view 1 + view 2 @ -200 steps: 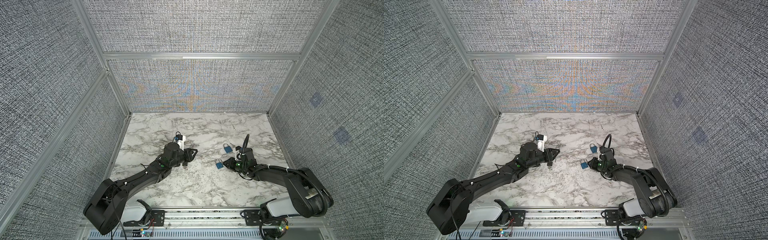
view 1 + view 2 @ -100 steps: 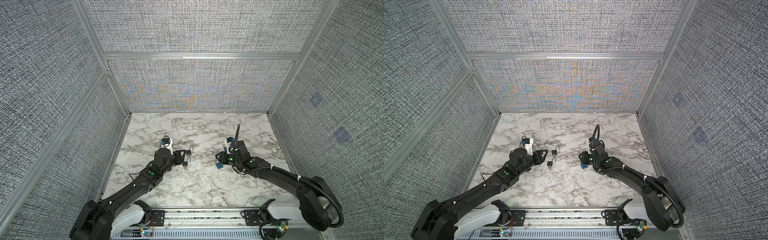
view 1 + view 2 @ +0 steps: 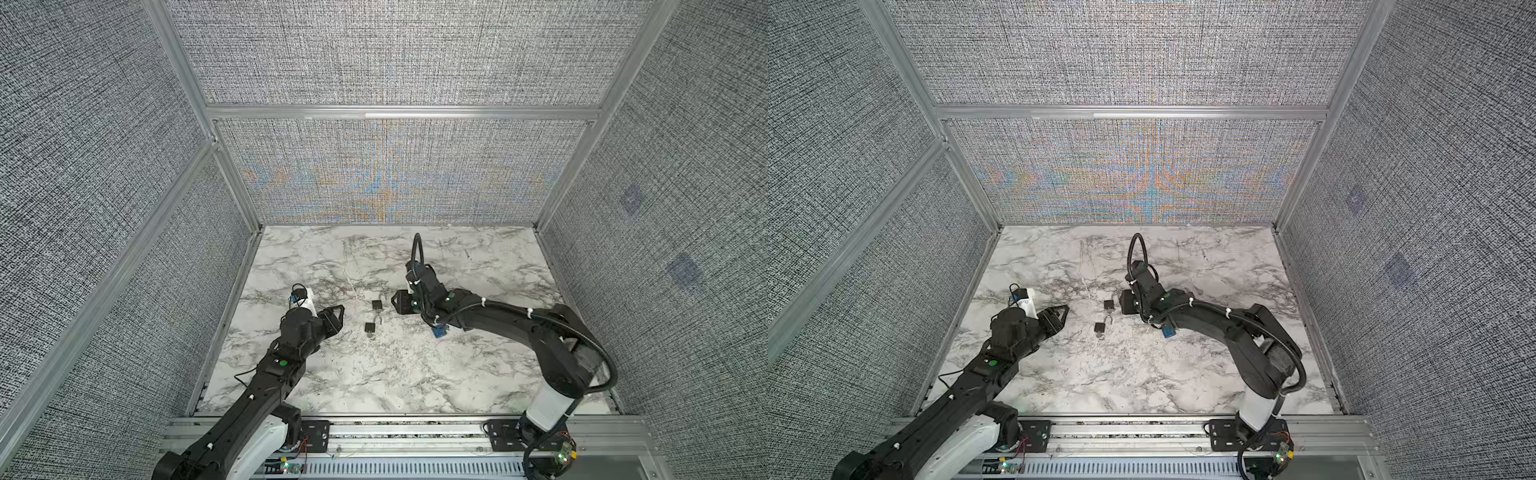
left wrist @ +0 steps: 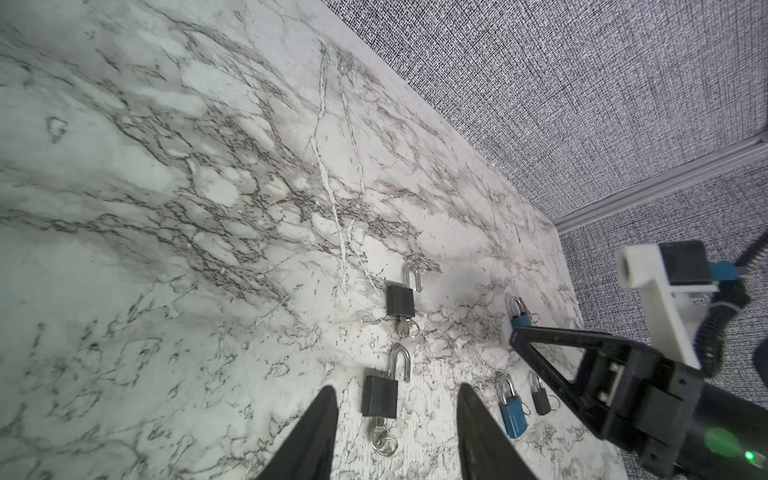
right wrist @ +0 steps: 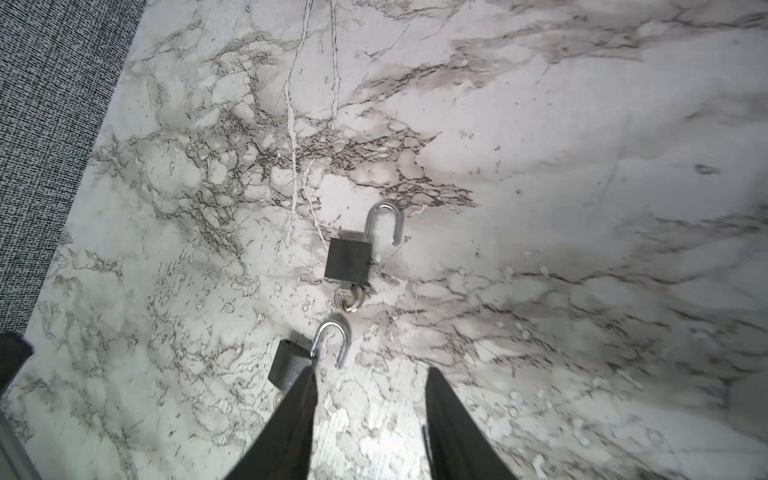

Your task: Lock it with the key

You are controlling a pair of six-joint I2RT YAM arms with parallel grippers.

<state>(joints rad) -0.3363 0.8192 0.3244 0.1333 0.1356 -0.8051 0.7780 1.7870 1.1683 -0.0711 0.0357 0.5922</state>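
Two black padlocks lie on the marble table, both with the silver shackle swung open and a key in the body. In the left wrist view the near padlock [image 4: 380, 397] with its key [image 4: 384, 436] lies just ahead of my open left gripper [image 4: 395, 388]; the far padlock [image 4: 400, 300] lies beyond it. In both top views the two padlocks [image 3: 377, 304] [image 3: 371, 327] sit between my left gripper [image 3: 338, 318] and my right gripper [image 3: 395, 300]. My right gripper [image 5: 371, 370] is open and empty, with one padlock [image 5: 291, 363] beside one finger.
Blue padlocks [image 4: 513, 415] [image 4: 519, 318] and a small dark one [image 4: 541, 399] lie under the right arm; one blue padlock [image 3: 439, 332] shows in both top views. Grey fabric walls [image 3: 386, 166] enclose the marble table [image 3: 374, 374] on three sides.
The left gripper drew back to the left, uncovering the two black padlocks. The right gripper moved left from the blue padlocks toward the middle. Both sets of jaws opened wider.
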